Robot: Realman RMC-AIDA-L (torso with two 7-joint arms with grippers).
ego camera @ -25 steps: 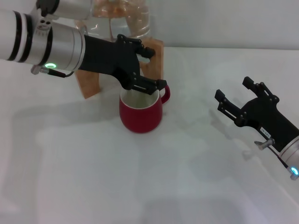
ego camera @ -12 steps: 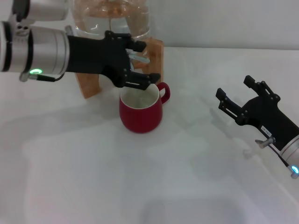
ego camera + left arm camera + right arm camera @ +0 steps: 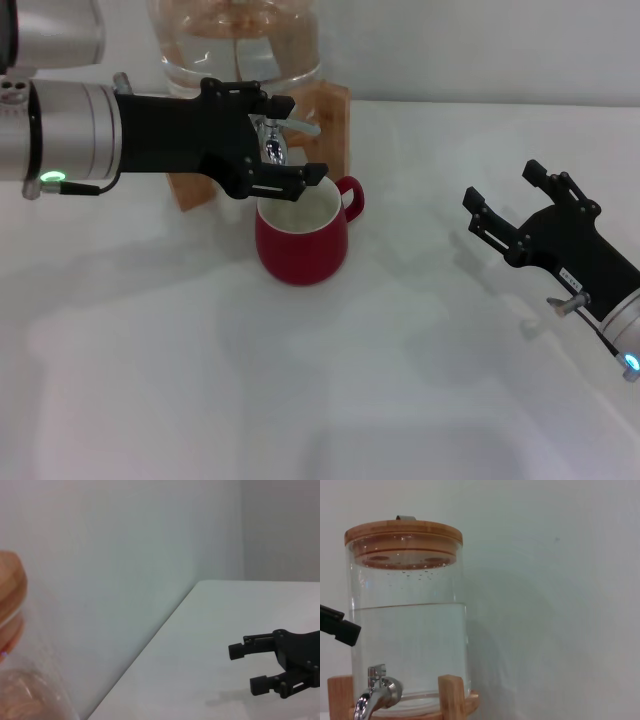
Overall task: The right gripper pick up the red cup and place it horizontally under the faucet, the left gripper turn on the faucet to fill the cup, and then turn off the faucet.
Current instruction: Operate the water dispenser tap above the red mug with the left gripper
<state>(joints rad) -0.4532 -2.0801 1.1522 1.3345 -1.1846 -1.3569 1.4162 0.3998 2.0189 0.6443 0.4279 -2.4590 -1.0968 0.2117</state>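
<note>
The red cup [image 3: 300, 236] stands upright on the white table, right under the chrome faucet [image 3: 273, 142] of the glass dispenser jar [image 3: 236, 40]. My left gripper [image 3: 301, 138] is open just above the cup's rim, one finger above the faucet lever and one below the spout, neither clearly touching. My right gripper [image 3: 517, 205] is open and empty above the table, well to the right of the cup. The right wrist view shows the jar [image 3: 407, 615], the faucet [image 3: 378, 694] and a left fingertip [image 3: 339, 625]. The left wrist view shows my right gripper [image 3: 250, 667] far off.
The jar rests on a wooden stand [image 3: 335, 125] at the back of the table [image 3: 330, 380], against a pale wall. It is partly filled with water and has a wooden lid [image 3: 403, 532].
My left arm has drawn back to the left, so the faucet now shows between its fingers. The cup and my right arm have not moved.
</note>
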